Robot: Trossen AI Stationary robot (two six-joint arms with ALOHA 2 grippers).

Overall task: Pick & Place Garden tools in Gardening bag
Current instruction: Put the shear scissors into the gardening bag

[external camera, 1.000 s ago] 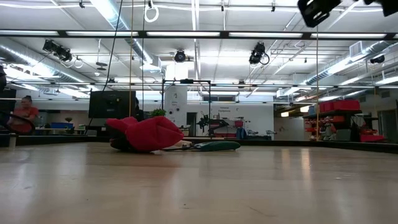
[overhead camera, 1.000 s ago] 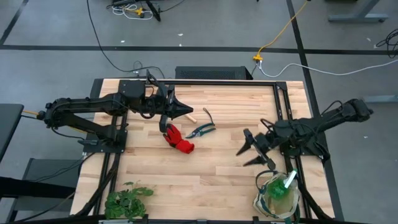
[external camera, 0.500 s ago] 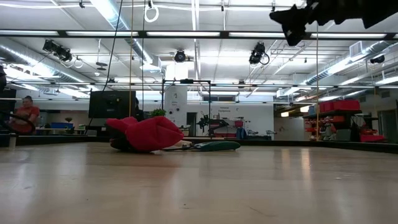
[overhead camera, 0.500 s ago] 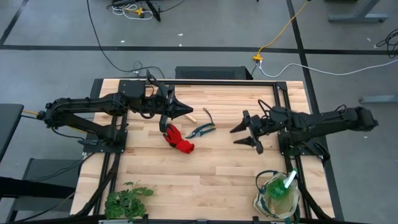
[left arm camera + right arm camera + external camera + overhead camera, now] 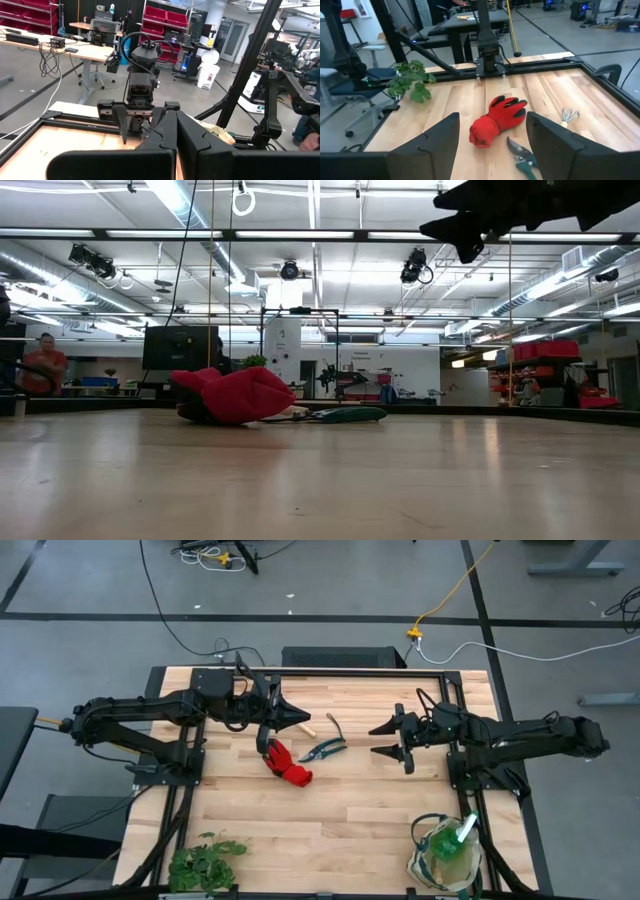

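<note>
A red glove (image 5: 287,764) lies flat on the wooden table, dark pruning shears (image 5: 325,749) to its right, and a small wooden-handled rake (image 5: 331,724) just beyond them. My left gripper (image 5: 298,719) is shut and empty, held over the table beside the rake's handle end. My right gripper (image 5: 390,740) is open and empty, above the table to the right of the shears. Its wrist view shows the glove (image 5: 496,122), the shears (image 5: 521,154) and the rake's tines (image 5: 567,115) ahead. The cream gardening bag (image 5: 428,866) stands at the near right with the green spray bottle (image 5: 449,843) inside. The trowel is out of view.
A leafy green plant bunch (image 5: 204,860) lies at the near left corner. A black frame rail (image 5: 340,671) runs along the far edge, with arm mounts at both sides. Bare wood lies between the glove and the bag. In the low view the glove (image 5: 238,394) hides the things behind it.
My right gripper has swung from beside the bag toward the table's far edge and left, toward the shears, and has stayed open. The glove, shears and rake have not moved.
</note>
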